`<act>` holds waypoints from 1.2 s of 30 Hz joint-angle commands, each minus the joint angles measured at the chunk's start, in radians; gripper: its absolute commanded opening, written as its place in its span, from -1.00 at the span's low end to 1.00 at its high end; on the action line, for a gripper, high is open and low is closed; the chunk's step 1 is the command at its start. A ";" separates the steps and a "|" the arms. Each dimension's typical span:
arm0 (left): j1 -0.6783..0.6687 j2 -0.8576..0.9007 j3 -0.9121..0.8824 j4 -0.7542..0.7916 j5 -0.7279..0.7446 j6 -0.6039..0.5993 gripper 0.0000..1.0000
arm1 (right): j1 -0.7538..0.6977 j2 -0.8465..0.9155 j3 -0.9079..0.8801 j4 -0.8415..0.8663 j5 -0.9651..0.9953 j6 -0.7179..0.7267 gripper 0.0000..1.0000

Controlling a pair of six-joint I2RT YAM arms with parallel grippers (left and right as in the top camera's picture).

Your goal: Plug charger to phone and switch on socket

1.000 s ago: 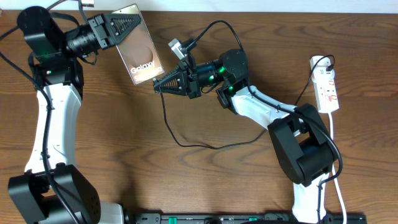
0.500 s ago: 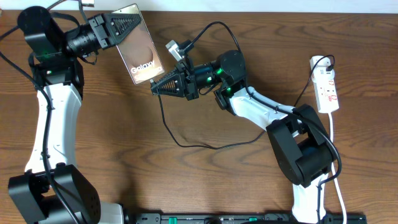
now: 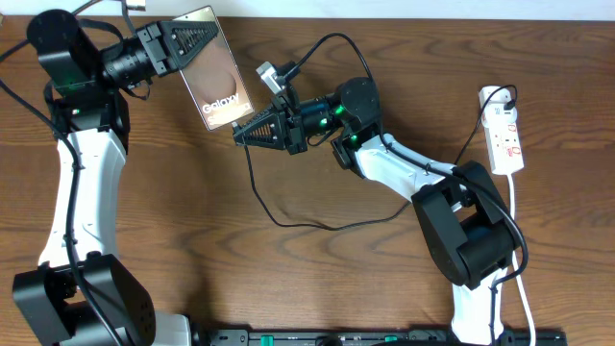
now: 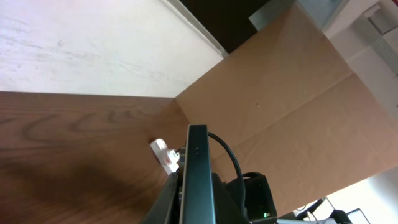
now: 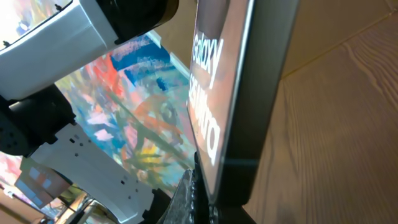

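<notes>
My left gripper (image 3: 181, 43) is shut on the phone (image 3: 219, 72) and holds it tilted above the table at the back left. Its brownish screen shows white "Galaxy" text. My right gripper (image 3: 240, 133) is shut on the charger plug, with its tip right at the phone's lower edge. The thin black charger cable (image 3: 288, 223) loops across the table towards the white socket (image 3: 506, 135) at the right edge. The left wrist view shows the phone (image 4: 198, 177) edge-on. The right wrist view shows the phone (image 5: 217, 87) close above my fingers (image 5: 202, 186); the plug tip itself is hidden.
The socket's white cord (image 3: 522, 279) runs down the right side. A thicker black camera cable (image 3: 327, 40) arcs over the right arm. A cardboard wall (image 4: 292, 93) stands behind the table. The socket also shows small in the left wrist view (image 4: 163, 154).
My right gripper moved slightly left, towards the phone's lower edge, then held still. The left arm and phone have not moved.
</notes>
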 commanded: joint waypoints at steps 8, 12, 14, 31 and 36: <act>-0.001 -0.004 0.000 0.008 0.010 0.012 -0.85 | 0.003 -0.006 0.023 0.006 0.037 -0.022 -0.98; -0.001 -0.004 0.000 0.008 0.010 0.012 -0.85 | 0.003 -0.006 0.023 0.006 0.037 -0.022 -0.98; -0.001 -0.004 0.000 0.008 0.010 0.010 -0.85 | 0.003 -0.006 0.023 0.006 0.037 -0.022 -0.98; -0.001 -0.004 0.000 0.008 0.010 -0.011 -0.85 | 0.001 -0.006 0.023 0.006 0.037 -0.022 -0.98; -0.001 -0.004 0.000 0.008 0.010 -0.014 -0.85 | 0.001 -0.006 0.023 0.006 0.047 -0.021 -0.98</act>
